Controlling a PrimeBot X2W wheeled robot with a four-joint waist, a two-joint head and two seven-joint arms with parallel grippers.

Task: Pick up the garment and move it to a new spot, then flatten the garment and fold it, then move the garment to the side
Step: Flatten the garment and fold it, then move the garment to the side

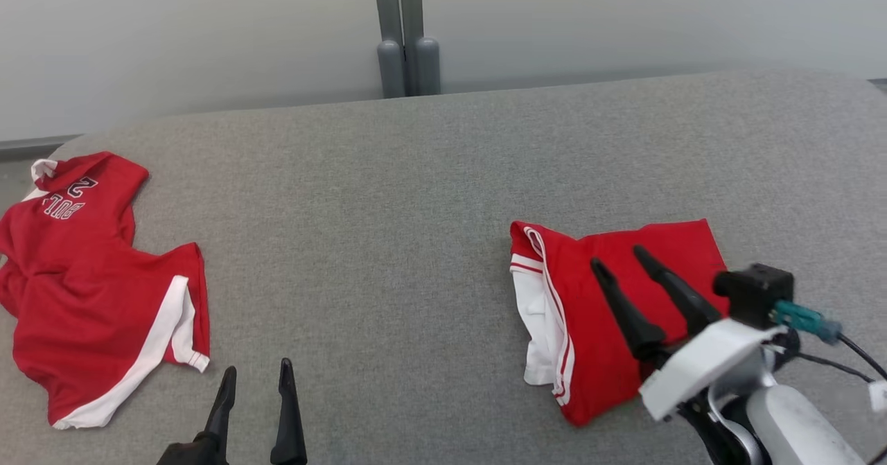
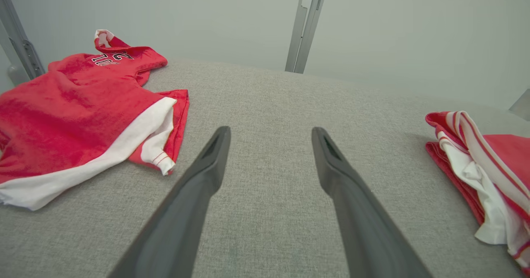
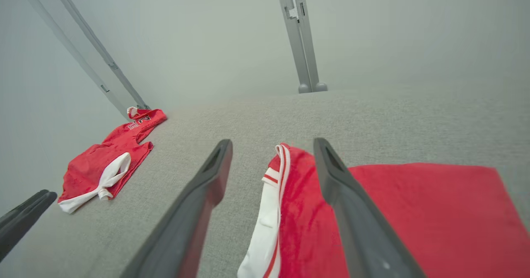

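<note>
A folded red garment (image 1: 582, 333) with white, red-striped trim along its left edge lies at the right of the grey padded table (image 1: 416, 208). My right gripper (image 1: 618, 256) hangs open well above it, fingers spread and holding nothing. In the right wrist view the gripper (image 3: 273, 142) straddles the trimmed edge of the garment (image 3: 414, 211). My left gripper (image 1: 257, 367) is open over bare table at the lower left, and its wrist view shows it (image 2: 271, 131) empty, with the folded garment (image 2: 497, 153) off to the right.
A second red jersey (image 1: 97, 292) with white side panels and lettering lies spread and rumpled at the table's left edge; it is also visible as the jersey (image 2: 83, 104) in the left wrist view. A grey post (image 1: 407, 35) stands behind the table against a pale wall.
</note>
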